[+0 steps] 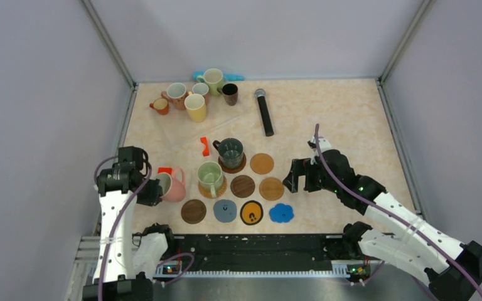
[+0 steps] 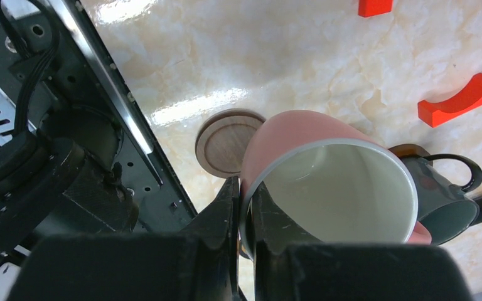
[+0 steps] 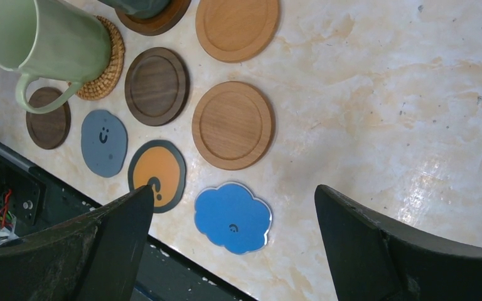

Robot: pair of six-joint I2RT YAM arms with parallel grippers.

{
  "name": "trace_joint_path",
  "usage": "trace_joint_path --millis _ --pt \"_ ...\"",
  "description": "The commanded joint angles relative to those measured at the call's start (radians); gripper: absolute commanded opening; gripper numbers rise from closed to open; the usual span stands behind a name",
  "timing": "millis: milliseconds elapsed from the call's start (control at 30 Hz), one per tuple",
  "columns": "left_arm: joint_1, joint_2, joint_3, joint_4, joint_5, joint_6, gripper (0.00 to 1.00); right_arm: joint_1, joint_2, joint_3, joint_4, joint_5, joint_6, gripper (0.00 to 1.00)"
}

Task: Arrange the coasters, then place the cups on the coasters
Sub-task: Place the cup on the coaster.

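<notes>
My left gripper (image 2: 246, 219) is shut on the rim of a pink cup (image 2: 301, 135), one finger inside and one outside. The cup (image 1: 174, 184) is tilted, left of the coaster group. A dark wood coaster (image 2: 226, 143) shows just beyond it. A dark green cup (image 1: 231, 152) and a pale green cup (image 1: 211, 177) each stand on a coaster. Bare coasters lie around them: tan (image 1: 262, 163), dark (image 1: 243, 185), tan (image 3: 233, 125), dark (image 1: 193, 211), grey-blue (image 3: 103, 142), black-and-yellow (image 3: 157, 174) and blue scalloped (image 3: 232, 217). My right gripper (image 1: 301, 178) hangs open above bare table just right of the tan ones, holding nothing.
Several more cups (image 1: 196, 107) cluster at the back left. A black microphone (image 1: 264, 111) lies behind the coasters. Red-orange pieces (image 1: 204, 146) (image 2: 458, 100) lie near the dark green cup. The black base rail (image 1: 257, 244) runs along the near table edge.
</notes>
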Motion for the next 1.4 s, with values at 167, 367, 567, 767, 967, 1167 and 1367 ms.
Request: trace_joint_path --millis 167,367,567,767,967,1167,1367 --pt "-0.107 0.004 -0.101 0.034 0.023 -0.144 0.00 -0.001 -0.004 -0.011 0.053 -0.005 0.011 0.98" --pt "-0.345 0.086 -0.079 0.014 -0.039 -0.306 0.00 -0.001 -0.010 -0.013 0.053 -0.002 0.011 0.98" --pt "-0.383 0.126 -0.077 -0.021 -0.057 -0.347 0.00 -0.001 -0.033 -0.021 0.040 -0.003 0.011 0.98" --pt "-0.395 0.111 -0.125 0.003 -0.038 -0.368 0.00 -0.001 -0.041 -0.027 0.036 -0.003 0.007 0.98" --pt "-0.414 0.119 -0.123 0.006 -0.049 -0.374 0.00 -0.001 -0.030 -0.022 0.040 -0.002 0.005 0.98" --pt "-0.428 0.139 -0.124 0.001 -0.054 -0.373 0.01 -0.001 -0.040 -0.026 0.041 -0.002 0.009 0.98" --pt "-0.436 0.140 -0.131 0.002 -0.078 -0.379 0.01 -0.001 -0.044 -0.026 0.039 -0.002 0.010 0.98"
